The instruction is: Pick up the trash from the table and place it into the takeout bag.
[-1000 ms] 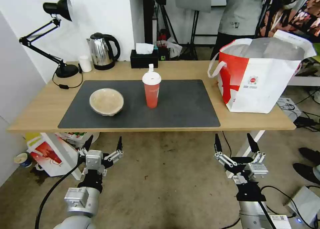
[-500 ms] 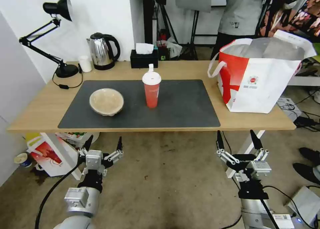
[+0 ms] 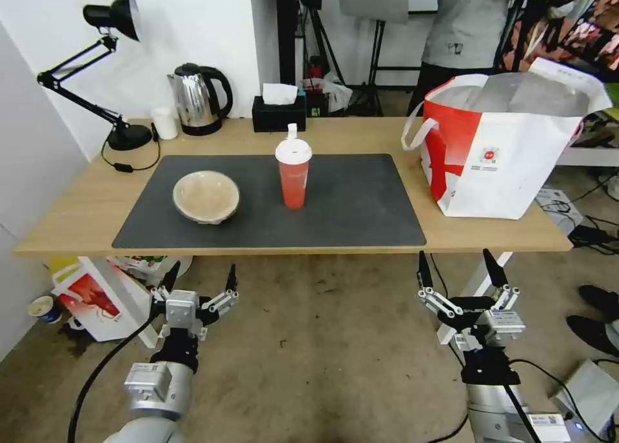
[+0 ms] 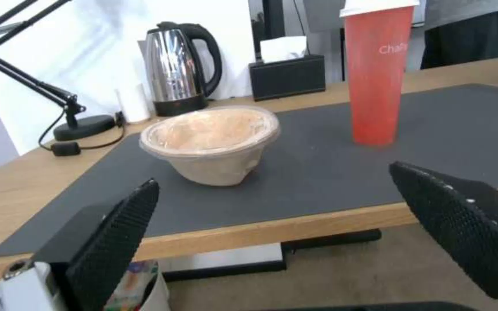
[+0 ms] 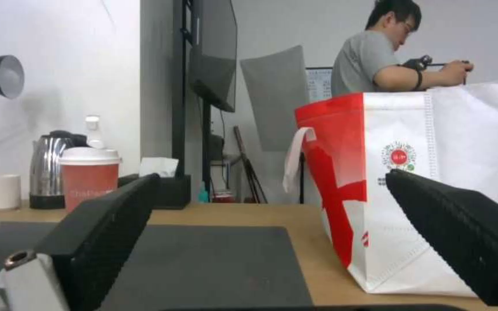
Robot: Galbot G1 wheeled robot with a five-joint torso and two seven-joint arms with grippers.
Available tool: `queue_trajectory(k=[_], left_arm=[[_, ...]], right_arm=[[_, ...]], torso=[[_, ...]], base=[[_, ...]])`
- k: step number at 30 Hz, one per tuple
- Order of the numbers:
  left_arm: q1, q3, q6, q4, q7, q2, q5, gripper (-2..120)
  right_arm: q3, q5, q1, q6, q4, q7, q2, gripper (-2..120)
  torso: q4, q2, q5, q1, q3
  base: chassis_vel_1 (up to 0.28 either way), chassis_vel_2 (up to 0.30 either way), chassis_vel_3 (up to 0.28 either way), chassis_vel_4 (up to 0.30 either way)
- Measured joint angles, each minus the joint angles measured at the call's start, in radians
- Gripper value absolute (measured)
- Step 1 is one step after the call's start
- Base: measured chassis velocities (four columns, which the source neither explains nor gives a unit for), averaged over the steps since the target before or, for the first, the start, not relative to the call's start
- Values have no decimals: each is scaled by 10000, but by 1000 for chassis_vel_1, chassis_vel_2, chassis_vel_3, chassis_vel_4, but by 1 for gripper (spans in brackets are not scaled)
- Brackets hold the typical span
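**Both grippers waiting short of the front edge**

The left gripper (image 3: 200, 280) and right gripper (image 3: 458, 270) are held higher than and just short of the front edge of the long light-wood table (image 3: 77, 211), fingers spread wide, holding nothing. The shallow beige bowl (image 3: 206, 196) is sitting toward the left end of the dark grey rectangular mat (image 3: 361, 204), the red cup with white lid (image 3: 293, 173) standing upright near its middle. The boxy white-and-red takeout bag (image 3: 503, 153) is standing open at the table's right end.

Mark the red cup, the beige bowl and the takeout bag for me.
red cup (image 3: 294, 185), head view, on its red side wall.
beige bowl (image 3: 206, 195), head view, on its inside.
takeout bag (image 3: 509, 172), head view, on its white front panel.
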Motion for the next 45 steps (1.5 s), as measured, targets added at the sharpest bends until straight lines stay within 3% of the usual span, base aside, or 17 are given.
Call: queue_trajectory(k=[10, 18, 28, 30, 33, 45], left_arm=[[0, 0, 0, 1, 0, 0, 0, 100], [1, 0, 0, 0, 0, 0, 0, 100], [0, 0, 0, 0, 0, 1, 0, 100], [0, 0, 0, 0, 0, -1, 0, 100], [1, -1, 0, 0, 0, 0, 0, 100], [1, 0, 0, 0, 0, 0, 0, 100]], right_arm=[[292, 502, -90, -739, 758, -326, -662, 100], [1148, 2023, -182, -1774, 1784, -865, -2173, 100], [1588, 3098, -91, -2194, 2185, -1092, -3306, 100], [1750, 3594, -12, -2394, 2190, -1121, -3818, 100], [2231, 4876, 107, -2692, 2190, -1129, -5203, 100], [2344, 6779, 905, -3081, 2175, -1303, -6825, 100]], torso=[[0, 0, 1, 0, 0], [0, 0, 1, -2, 0], [-1, 0, 2, -2, 0], [0, -1, 3, -2, 0], [1, 0, 0, -2, 1], [0, 0, 1, -2, 0]], base=[[0, 0, 0, 0], [0, 0, 0, 0], [0, 0, 0, 0], [0, 0, 0, 0], [0, 0, 0, 0], [0, 0, 0, 0]])
